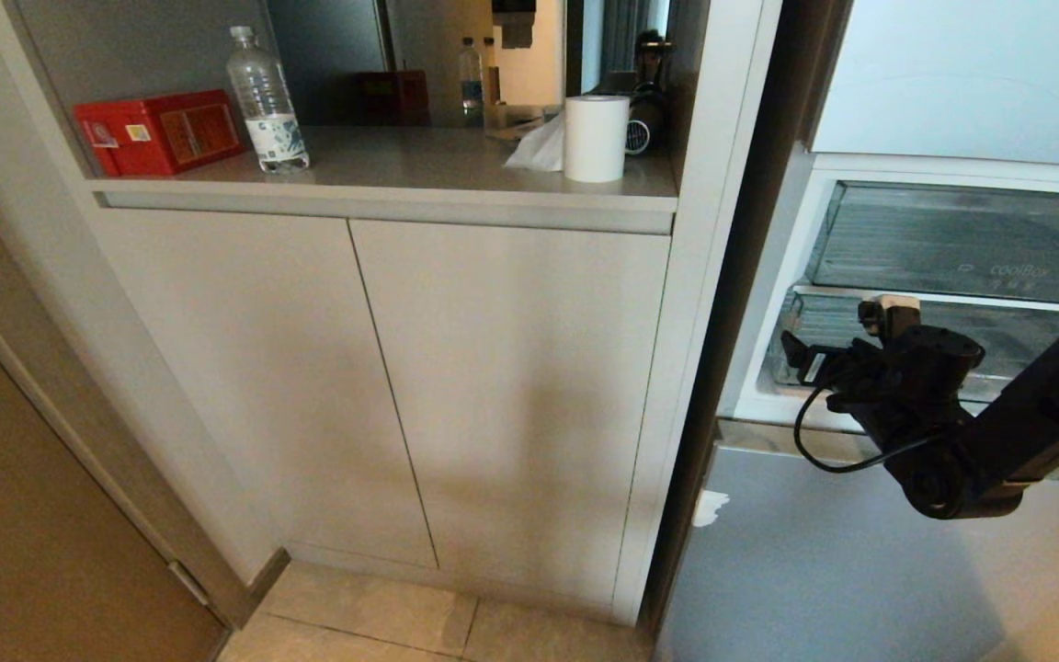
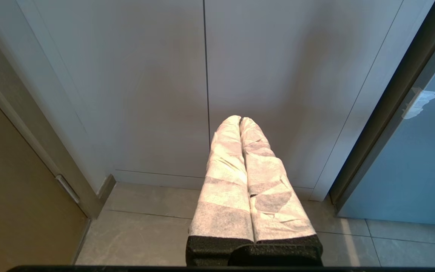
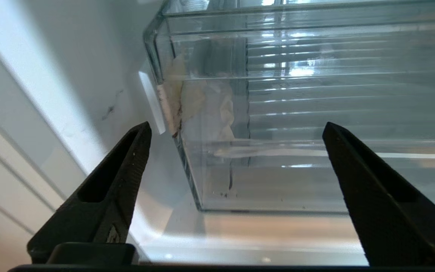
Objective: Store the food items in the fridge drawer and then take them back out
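Just before the wide-open, empty right gripper (image 3: 236, 128), the apparently shut fridge drawer (image 3: 315, 113).

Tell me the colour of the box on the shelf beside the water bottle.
Red box, seen best in the head view.

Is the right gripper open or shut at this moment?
Open. In the right wrist view the right gripper has its two black fingers spread wide apart before the clear fridge drawer, nothing between them.
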Tool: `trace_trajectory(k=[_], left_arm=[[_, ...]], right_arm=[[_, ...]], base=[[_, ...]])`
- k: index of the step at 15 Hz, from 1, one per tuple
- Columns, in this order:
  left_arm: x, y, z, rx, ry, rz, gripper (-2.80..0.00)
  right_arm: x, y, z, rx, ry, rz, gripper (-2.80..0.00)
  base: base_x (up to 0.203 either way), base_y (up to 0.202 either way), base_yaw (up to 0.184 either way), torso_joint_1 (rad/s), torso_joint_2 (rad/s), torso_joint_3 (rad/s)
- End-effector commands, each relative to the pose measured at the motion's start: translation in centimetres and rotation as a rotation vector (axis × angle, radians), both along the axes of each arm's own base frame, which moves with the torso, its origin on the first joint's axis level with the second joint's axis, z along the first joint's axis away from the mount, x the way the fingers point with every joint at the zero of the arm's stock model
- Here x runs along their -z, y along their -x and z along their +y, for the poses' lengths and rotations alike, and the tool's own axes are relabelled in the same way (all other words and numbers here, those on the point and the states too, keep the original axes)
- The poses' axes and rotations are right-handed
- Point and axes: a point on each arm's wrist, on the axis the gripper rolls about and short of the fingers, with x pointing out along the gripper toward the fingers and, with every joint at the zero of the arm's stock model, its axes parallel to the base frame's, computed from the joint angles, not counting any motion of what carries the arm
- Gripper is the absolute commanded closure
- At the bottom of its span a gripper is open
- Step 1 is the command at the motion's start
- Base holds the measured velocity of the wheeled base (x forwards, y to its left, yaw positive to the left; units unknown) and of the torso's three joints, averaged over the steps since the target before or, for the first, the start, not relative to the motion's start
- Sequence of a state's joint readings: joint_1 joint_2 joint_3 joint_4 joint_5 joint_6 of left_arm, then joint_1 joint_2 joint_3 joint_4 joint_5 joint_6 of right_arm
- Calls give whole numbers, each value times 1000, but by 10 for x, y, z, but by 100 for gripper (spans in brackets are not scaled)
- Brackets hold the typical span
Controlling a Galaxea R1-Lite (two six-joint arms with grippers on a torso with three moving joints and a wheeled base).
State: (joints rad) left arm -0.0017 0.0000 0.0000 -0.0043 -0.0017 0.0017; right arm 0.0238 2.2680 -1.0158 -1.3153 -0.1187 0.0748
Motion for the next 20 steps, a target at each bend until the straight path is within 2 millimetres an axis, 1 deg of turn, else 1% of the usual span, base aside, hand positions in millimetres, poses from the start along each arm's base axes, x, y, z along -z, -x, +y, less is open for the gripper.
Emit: trace_trajectory(k=[1,5,12,13,20], left_arm=[[0,0,0,0,0,1,0],[0,0,0,0,0,0,0],[0,0,0,0,0,1,0],[0,0,0,0,0,1,0],[0,0,0,0,0,1,0]], right_arm=[[-1,-6,0,1,-1,-22,-280],[-7,-13,2,0,-2,-53,-280],[-12,-19,5,-6,-2,-50,-280],[-12,-19,5,-7,-2,-43,0],[-9,-19,24,-50,-1,-14,0]], base=[[0,0,0,0,0,0],[0,0,0,0,0,0],[0,0,0,0,0,0],[0,0,0,0,0,0],[0,0,0,0,0,0]])
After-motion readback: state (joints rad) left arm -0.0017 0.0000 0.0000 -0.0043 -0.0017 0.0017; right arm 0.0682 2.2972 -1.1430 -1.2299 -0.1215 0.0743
